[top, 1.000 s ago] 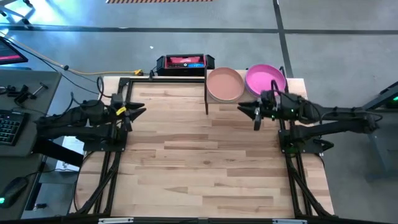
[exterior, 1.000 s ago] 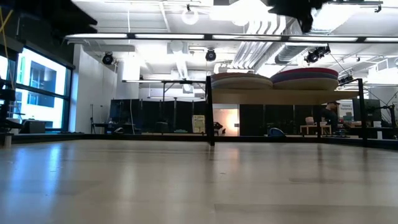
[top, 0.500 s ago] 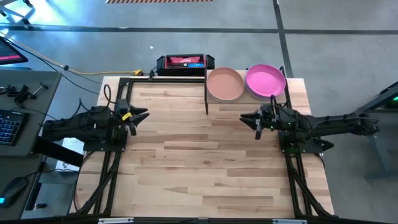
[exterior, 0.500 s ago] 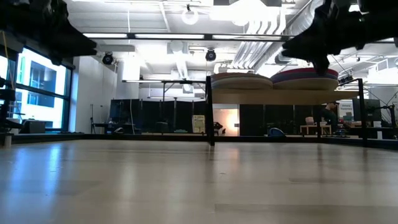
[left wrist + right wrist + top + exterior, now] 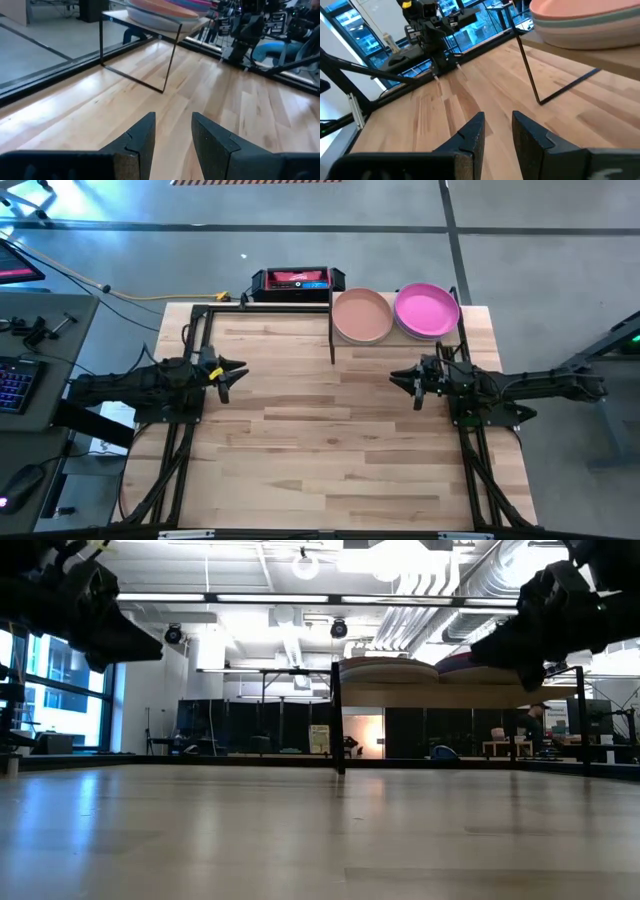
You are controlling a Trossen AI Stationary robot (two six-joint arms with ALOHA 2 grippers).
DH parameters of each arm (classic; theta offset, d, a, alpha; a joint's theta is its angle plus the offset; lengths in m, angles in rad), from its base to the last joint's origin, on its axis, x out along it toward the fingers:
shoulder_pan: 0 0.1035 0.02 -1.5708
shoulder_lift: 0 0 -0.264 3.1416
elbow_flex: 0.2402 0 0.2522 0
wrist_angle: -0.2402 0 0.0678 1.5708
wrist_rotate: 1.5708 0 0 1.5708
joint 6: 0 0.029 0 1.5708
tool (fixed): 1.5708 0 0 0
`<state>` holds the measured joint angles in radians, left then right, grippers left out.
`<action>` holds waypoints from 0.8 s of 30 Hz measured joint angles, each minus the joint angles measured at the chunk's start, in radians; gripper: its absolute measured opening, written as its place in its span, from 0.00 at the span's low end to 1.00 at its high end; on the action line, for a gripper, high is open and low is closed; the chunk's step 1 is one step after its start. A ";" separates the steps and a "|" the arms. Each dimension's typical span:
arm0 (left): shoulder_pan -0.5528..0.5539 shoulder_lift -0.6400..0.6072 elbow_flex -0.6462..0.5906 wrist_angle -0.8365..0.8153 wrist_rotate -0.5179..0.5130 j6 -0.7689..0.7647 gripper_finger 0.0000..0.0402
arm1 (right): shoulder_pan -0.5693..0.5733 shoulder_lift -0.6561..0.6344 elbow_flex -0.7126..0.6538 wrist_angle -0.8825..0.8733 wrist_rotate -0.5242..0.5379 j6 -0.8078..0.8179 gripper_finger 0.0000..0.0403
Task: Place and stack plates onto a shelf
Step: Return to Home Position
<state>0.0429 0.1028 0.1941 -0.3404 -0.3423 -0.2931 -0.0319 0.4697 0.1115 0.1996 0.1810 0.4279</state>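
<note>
The left gripper (image 5: 226, 370) and right gripper (image 5: 414, 376) hang empty, fingers slightly apart, yet the right sits near the shelf (image 5: 420, 697) at upper centre-right, where a stray swing could jolt the 2 stacks of plates (image 5: 361, 316).

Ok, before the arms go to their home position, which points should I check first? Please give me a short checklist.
1. Nothing in the left tool: ok, its fingers are slightly apart with nothing between them.
2. Nothing in the right tool: ok, the same.
3. Both tools away from the shelf: ok, each hangs over the bare tabletop.
4. Plates sit on the shelf: ok, there are two stacks, one topped by the terracotta plate, the other by the pink plate.
5. No plate lying on the tabletop: ok.
6. All eight plates are there: cannot tell, the lower ones are mostly hidden.
</note>
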 joint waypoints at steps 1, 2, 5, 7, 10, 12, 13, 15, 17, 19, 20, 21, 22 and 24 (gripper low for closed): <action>0.000 0.000 -0.010 0.007 0.000 0.000 0.29 | 0.000 -0.007 -0.007 0.001 0.000 0.001 0.20; 0.000 0.000 -0.021 0.013 0.000 0.000 0.29 | 0.000 -0.015 -0.015 0.003 0.000 0.001 0.20; 0.000 0.000 -0.044 0.009 0.000 0.000 0.29 | 0.000 -0.032 -0.034 -0.002 -0.001 0.000 0.20; 0.000 0.000 -0.055 0.010 0.000 0.008 0.29 | 0.000 -0.040 -0.043 -0.001 -0.004 -0.008 0.20; 0.000 0.000 -0.078 0.025 -0.001 0.035 0.29 | 0.000 -0.041 -0.045 -0.008 -0.029 -0.034 0.20; 0.000 0.001 -0.089 0.037 -0.001 0.055 0.29 | 0.000 -0.041 -0.045 -0.009 -0.043 -0.050 0.20; 0.000 0.001 -0.090 0.053 0.001 0.073 0.29 | 0.000 -0.041 -0.045 -0.016 -0.043 -0.054 0.20; 0.000 -0.001 -0.090 0.064 0.001 0.108 0.29 | 0.000 -0.041 -0.045 -0.043 -0.043 -0.067 0.20; 0.000 -0.001 -0.091 0.055 0.001 0.150 0.29 | 0.000 -0.041 -0.045 -0.072 -0.044 -0.069 0.20; 0.000 -0.001 -0.091 0.058 0.001 0.198 0.29 | 0.000 -0.041 -0.045 -0.105 -0.056 -0.071 0.20; 0.000 -0.001 -0.091 0.057 0.001 0.219 0.29 | 0.000 -0.041 -0.045 -0.118 -0.065 -0.075 0.20; 0.000 -0.001 -0.091 0.056 0.000 0.237 0.29 | 0.000 -0.041 -0.045 -0.125 -0.077 -0.085 0.20; 0.001 -0.001 -0.091 0.056 -0.002 0.252 0.29 | 0.000 -0.041 -0.045 -0.133 -0.088 -0.091 0.20; 0.001 -0.001 -0.091 0.056 -0.011 0.271 0.29 | 0.000 -0.041 -0.045 -0.154 -0.111 -0.107 0.20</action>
<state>0.0437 0.1019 0.1032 -0.2844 -0.3530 -0.0223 -0.0319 0.4286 0.0669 0.0455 0.0699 0.3205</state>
